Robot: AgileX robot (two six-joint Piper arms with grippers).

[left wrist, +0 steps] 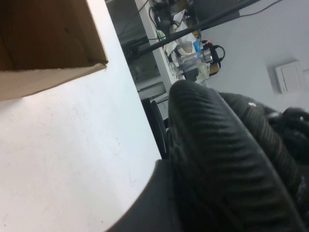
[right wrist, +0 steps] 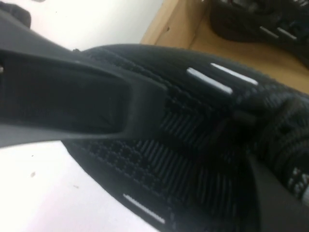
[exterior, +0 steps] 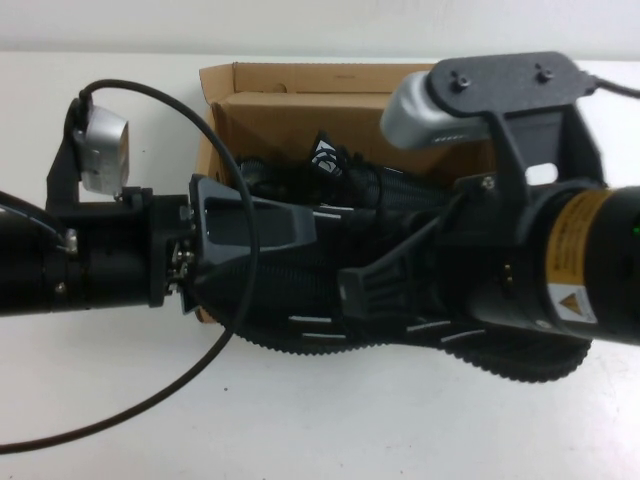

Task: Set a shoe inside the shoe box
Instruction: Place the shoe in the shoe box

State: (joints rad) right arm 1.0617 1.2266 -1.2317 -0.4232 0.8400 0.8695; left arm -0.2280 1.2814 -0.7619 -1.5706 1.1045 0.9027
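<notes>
The shoe [exterior: 330, 300] is held in the air lengthwise above the near edge of the shoe box [exterior: 270, 100], its toothed sole hanging over the white table [exterior: 320, 420] on the robot's side and its short white dashes showing along the flank. It hangs tilted above the box rim rather than down inside. A second shoe [exterior: 330, 165] lies deeper inside the box, its white tongue label facing up.

The right gripper [exterior: 370, 290] reaches in from the right and is pressed onto the middle of the shoe. In the right wrist view one dark finger [right wrist: 72, 104] lies flat along the knit upper, with the white dashes just past its tip; the jaws are closed down tight, and it seems to pinch the shoe's upper, though the other finger is hidden.

The left gripper [exterior: 260, 235] comes in from the left at the toe end. Its jaws are spread wide, and the near finger [exterior: 255, 225] lies over the shoe. In the left wrist view the ribbed toe [left wrist: 227, 159] fills the frame close to the camera, with a corner of the cardboard box [left wrist: 48, 48] beyond it and bare table between. It is hard to tell whether the left fingers touch the shoe.

A black cable [exterior: 215, 150] loops from the left wrist camera down across the table.
</notes>
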